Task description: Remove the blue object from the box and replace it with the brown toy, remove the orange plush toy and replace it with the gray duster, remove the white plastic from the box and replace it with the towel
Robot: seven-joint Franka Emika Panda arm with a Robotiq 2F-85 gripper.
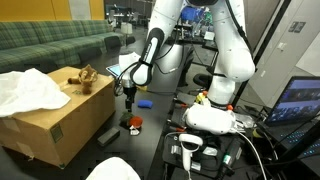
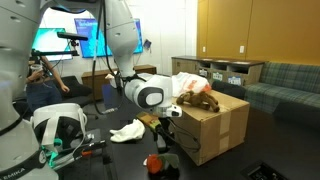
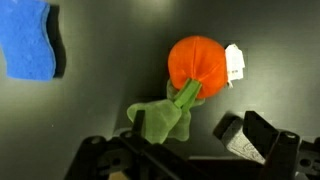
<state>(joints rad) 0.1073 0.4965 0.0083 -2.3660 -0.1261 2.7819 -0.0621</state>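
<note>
A round, fuzzy orange plush toy (image 3: 195, 65) with a crumpled green felt leaf (image 3: 165, 122) and a small white tag (image 3: 235, 65) lies on the smooth black surface (image 3: 100, 100). It is outside the box, just ahead of the gripper (image 3: 180, 150) in the wrist view. The gripper's jaws stand spread wide and hold nothing. The leaf reaches toward the gap between them, but whether it touches them cannot be told. Well to one side, also on the black surface, lies the flat, spongy blue object (image 3: 28, 40), rectangular with one wavy edge and a dark shadow beside it. In an exterior view the large brown cardboard box (image 1: 60, 120) has a crinkled sheet of white plastic (image 1: 28, 90) on top that hangs over its edge. The lumpy tan-brown toy (image 1: 87, 75) sits beside the plastic at the box's top.
</note>
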